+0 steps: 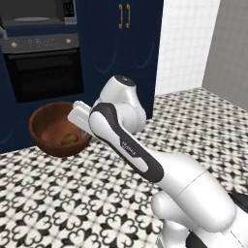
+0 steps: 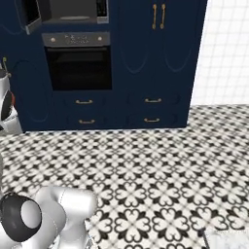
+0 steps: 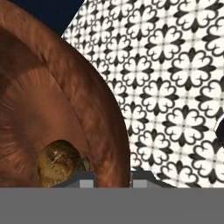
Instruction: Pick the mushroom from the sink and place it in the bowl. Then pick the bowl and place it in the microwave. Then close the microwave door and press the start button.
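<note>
Hand view shows the gripper point(image 3: 112, 178) clamped on the rim of the bowl point(image 3: 52, 100), carried above the floor, mushroom point(image 3: 59, 162) inside. Stiff, glossy wood probably slips; the loose mushroom could roll if tilted.

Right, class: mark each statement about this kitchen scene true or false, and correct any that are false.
1. The mushroom lies inside the bowl. True.
2. The bowl sits inside the microwave. False: it is held up by the gripper in front of the cabinets, below the oven.
3. The gripper's fingers straddle the bowl's rim, one inside, one outside. True.
4. The microwave door is shut. False: it stands open and the turntable plate shows.
5. The floor is plain grey. False: it has black-and-white patterned tiles.
</note>
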### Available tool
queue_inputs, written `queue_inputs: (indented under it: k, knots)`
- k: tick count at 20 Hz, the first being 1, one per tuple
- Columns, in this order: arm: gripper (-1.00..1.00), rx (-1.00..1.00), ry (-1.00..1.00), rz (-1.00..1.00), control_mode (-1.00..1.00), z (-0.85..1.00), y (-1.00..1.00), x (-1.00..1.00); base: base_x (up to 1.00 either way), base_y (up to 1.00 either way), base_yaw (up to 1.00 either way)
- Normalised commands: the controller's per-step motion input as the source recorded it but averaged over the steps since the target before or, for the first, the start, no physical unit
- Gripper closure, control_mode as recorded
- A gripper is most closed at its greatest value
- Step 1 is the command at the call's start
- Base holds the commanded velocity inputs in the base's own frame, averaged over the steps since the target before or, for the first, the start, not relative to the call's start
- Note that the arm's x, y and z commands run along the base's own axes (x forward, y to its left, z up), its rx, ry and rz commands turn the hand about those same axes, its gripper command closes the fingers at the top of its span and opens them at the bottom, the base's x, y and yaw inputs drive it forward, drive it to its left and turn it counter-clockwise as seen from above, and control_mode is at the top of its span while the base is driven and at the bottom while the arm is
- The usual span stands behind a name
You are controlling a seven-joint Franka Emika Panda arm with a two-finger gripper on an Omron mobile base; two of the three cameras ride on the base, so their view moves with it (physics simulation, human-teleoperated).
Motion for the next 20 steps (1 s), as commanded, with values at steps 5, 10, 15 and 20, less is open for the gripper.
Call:
queue_inputs:
  k: [5,10,15,20]
  knots:
    - [1.0,0.0,0.0,0.0,1.0,0.0,0.0,0.0,1.0,-0.01,0.0]
    - [1.0,0.0,0.0,0.0,1.0,0.0,0.0,0.0,1.0,-0.06,0.07]
    - [1.0,0.0,0.0,0.0,1.0,0.0,0.0,0.0,1.0,-0.39,0.21]
    - [1.0,0.0,0.0,0.0,1.0,0.0,0.0,0.0,1.0,-0.49,0.12]
